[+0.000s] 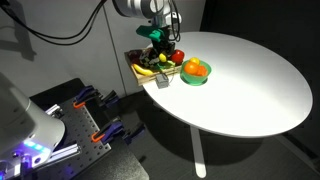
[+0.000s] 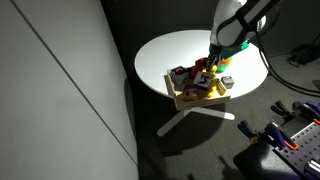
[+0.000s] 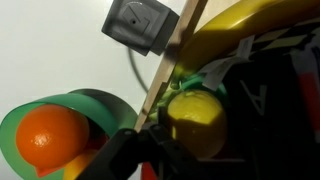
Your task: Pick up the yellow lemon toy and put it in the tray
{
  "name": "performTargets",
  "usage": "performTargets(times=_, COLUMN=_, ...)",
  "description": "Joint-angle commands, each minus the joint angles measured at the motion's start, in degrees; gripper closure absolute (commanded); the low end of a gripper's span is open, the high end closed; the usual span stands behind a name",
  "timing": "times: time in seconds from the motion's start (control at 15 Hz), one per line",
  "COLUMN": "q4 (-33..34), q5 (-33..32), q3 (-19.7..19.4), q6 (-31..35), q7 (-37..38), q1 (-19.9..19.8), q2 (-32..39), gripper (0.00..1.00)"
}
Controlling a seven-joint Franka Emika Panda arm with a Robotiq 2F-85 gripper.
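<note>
In the wrist view the yellow lemon toy [image 3: 195, 120] sits between my gripper's dark fingers [image 3: 190, 150], which are shut on it. It hangs just inside the wooden rim of the tan tray [image 3: 168, 72], over other toys. In both exterior views the gripper [image 1: 158, 44] [image 2: 213, 60] points down over the tray [image 1: 139, 67] [image 2: 200, 104] at the table's edge. The lemon shows small and yellow there.
A green bowl [image 3: 95, 105] [image 1: 195, 76] holding an orange fruit [image 3: 48, 138] stands right beside the tray. The tray holds several toys, among them a large yellow piece [image 3: 240, 20]. A grey box [image 3: 140, 25] lies outside the rim. The round white table [image 1: 250, 85] drops off close by.
</note>
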Motion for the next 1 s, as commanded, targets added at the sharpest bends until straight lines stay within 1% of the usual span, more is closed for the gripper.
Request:
performTargets(times=0.0, q4=0.1, q5=-1.8, q3=-0.5, q6=0.6, q7=2.2, q1=0.7, q2=0.1, gripper=0.15)
performTargets(times=0.07, q4=0.0, q5=-1.8, q3=-0.5, q6=0.6, q7=2.2, q1=0.7, q2=0.1, gripper=0.12)
performTargets(times=0.13, q4=0.0, q5=-1.8, q3=-0.5, q6=0.5, q7=2.2, q1=0.7, q2=0.0, gripper=0.11)
performTargets(times=0.2, q4=-0.1, q5=-1.9, q3=-0.5, q6=0.5, q7=2.1, q1=0.7, q2=0.0, gripper=0.04)
performTargets(times=0.27, q4=-0.2, q5=-1.9, q3=-0.5, q6=0.5, q7=2.1, q1=0.8, q2=-0.1, gripper=0.01)
performTargets(times=0.6, q4=-0.5, q5=-1.0, q3=0.1, q6=-0.5, q7=1.2, q1=-0.1, q2=-1.4, gripper=0.0)
performTargets(times=0.93, q4=-0.8, q5=0.8, q3=2.1, q6=-4.0, q7=-2.0, q1=-2.3, q2=-3.8, gripper=0.0)
